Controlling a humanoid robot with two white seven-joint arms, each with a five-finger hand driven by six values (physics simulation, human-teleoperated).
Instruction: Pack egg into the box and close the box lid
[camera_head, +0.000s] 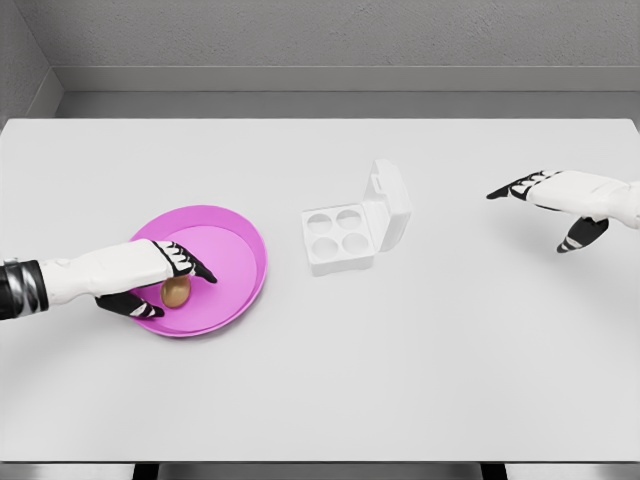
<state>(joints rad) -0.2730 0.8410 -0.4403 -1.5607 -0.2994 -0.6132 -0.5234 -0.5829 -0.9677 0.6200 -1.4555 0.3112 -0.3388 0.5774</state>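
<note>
Table (420, 380), one: broad, flat, pale grey-white top, matte, rectangular, set against a grey wall.

Plate (245, 240), one: round, shallow, bright pink, smooth with a raised rim; lies on the left half of the table.

Egg (176, 291), one: brown, smooth, oval; sits inside the plate, toward its lower left part.

Box (340, 238), one: white, small, square with rounded corners, moulded like plastic; holds four round cups in a two-by-two grid, all four vacant. Its lid (390, 203) is hinged at the right side and stands up, tilted back. The box lies near the table's middle, just right of the plate and apart from it.

Left hand (160, 280), one: white shell with black fingers, reaching in from the left over the plate. The fingers are curved around the egg, with the upper fingers above and beyond it and the thumb below it; the egg shows between them, seemingly pinched, and appears to rest in the plate.

Right hand (560, 200), one: same make, held above the table's right edge area, well apart from the box, fingers stretched out and loose, gripping nothing.
</note>
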